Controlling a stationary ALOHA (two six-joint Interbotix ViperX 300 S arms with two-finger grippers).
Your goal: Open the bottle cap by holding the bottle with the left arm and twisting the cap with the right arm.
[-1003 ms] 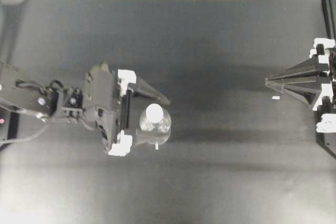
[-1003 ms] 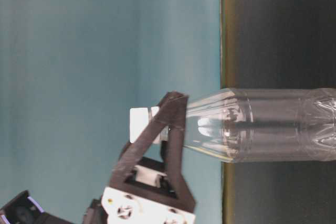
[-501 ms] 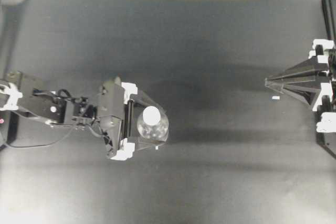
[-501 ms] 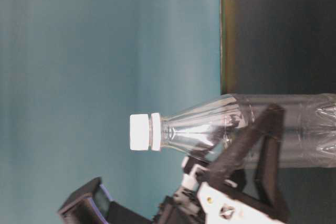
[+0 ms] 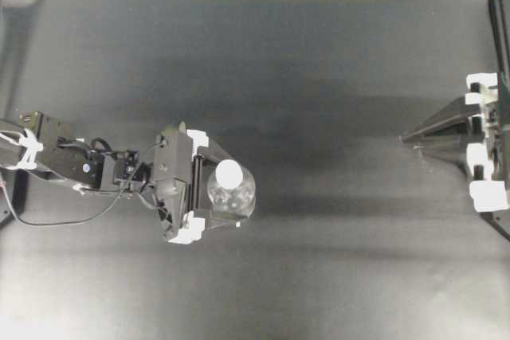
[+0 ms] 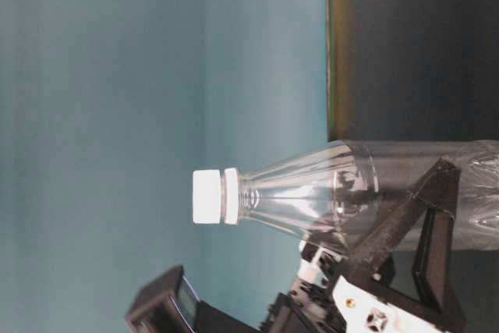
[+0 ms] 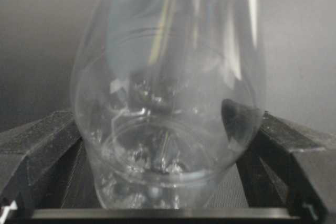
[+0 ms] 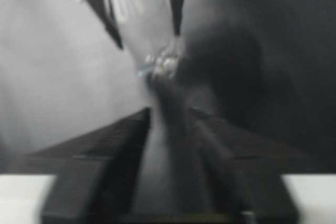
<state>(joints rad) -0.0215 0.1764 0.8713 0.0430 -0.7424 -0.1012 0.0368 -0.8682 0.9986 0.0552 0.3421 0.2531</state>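
Left gripper straddled the bottle; right arm waited far off.

Overhead, we saw the left gripper (image 5: 219,196) spread wide around the upright bottle (image 5: 232,189), white bottle cap (image 5: 230,172) on; the right gripper (image 5: 408,139) looked partly open, blurred. Table-level showed the bottle empty. The left wrist view showed both fingers (image 7: 37,140) beside its base.

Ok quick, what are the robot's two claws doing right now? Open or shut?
Left gripper: open, one finger on each side of the bottle, not squeezing it.
Right gripper: away at the table's edge, holding nothing; partly open.
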